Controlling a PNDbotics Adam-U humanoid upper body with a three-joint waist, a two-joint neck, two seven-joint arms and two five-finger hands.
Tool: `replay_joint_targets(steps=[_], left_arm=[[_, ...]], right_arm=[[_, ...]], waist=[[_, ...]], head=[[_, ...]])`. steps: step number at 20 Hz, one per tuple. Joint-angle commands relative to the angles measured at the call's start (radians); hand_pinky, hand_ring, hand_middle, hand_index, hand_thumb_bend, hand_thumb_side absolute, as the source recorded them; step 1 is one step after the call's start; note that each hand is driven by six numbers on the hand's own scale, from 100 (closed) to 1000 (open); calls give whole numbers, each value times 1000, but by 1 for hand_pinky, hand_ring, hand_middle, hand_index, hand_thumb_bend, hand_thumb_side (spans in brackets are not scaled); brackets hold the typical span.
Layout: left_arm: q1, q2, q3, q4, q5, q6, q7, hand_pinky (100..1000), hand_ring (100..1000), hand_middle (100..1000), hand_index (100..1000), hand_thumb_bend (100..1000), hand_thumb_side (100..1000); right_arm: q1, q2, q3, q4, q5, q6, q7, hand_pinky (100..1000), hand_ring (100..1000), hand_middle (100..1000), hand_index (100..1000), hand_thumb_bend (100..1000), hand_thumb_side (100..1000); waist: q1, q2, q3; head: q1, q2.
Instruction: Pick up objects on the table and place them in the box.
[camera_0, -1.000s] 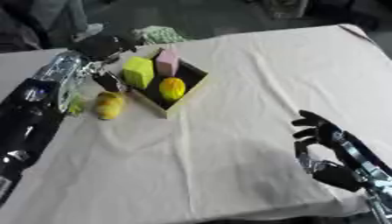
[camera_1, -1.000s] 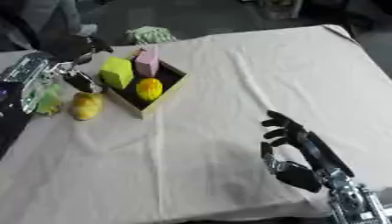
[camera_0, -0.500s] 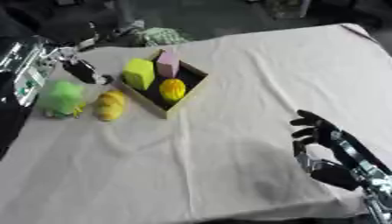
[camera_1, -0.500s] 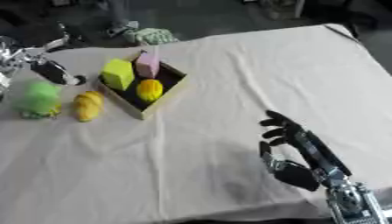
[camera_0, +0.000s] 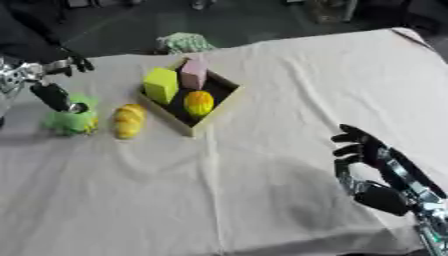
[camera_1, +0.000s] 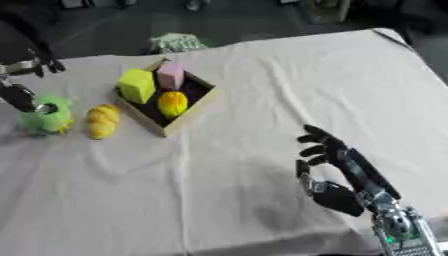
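A shallow wooden box (camera_0: 189, 129) sits at the table's left, holding a yellow-green block (camera_0: 160, 84), a pink block (camera_0: 192, 74) and a yellow-orange fruit (camera_0: 199, 103). Left of it lie a yellow ridged bread roll and a fuzzy green object (camera_0: 70, 121). My left hand (camera_0: 52, 95) is at the left edge, open, with one dark finger hovering over the green object and the others spread up and away. Low on the right, my right hand (camera_1: 337, 159) rests open with its fingers up, far from the objects.
A green-and-white patterned thing (camera_0: 185, 42) lies at the table's far edge behind the box. The white cloth (camera_0: 289, 85) covers the table, whose far edge runs along the top and whose near edge is at the bottom.
My left hand has pulled back leftwards from beside the box, uncovering the green object. The right hand has stayed put.
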Motion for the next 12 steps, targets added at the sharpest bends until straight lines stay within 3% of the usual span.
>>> replay_joint_targets(steps=[1, 12], left_arm=[[-12, 33, 31, 44, -5, 16, 18, 819, 758, 794, 908, 456, 195], [-8, -20, 51, 173, -40, 23, 149, 827, 787, 822, 921, 484, 184]], right_arm=[[-4, -13, -5, -9, 3, -1, -4, 706, 767, 830, 1000, 100, 288], [-8, -15, -1, -5, -3, 0, 0, 706, 767, 830, 1000, 100, 287]], waist=[[-3, -14, 3], [-14, -10, 4]], head=[[-2, 5], [-3, 5]])
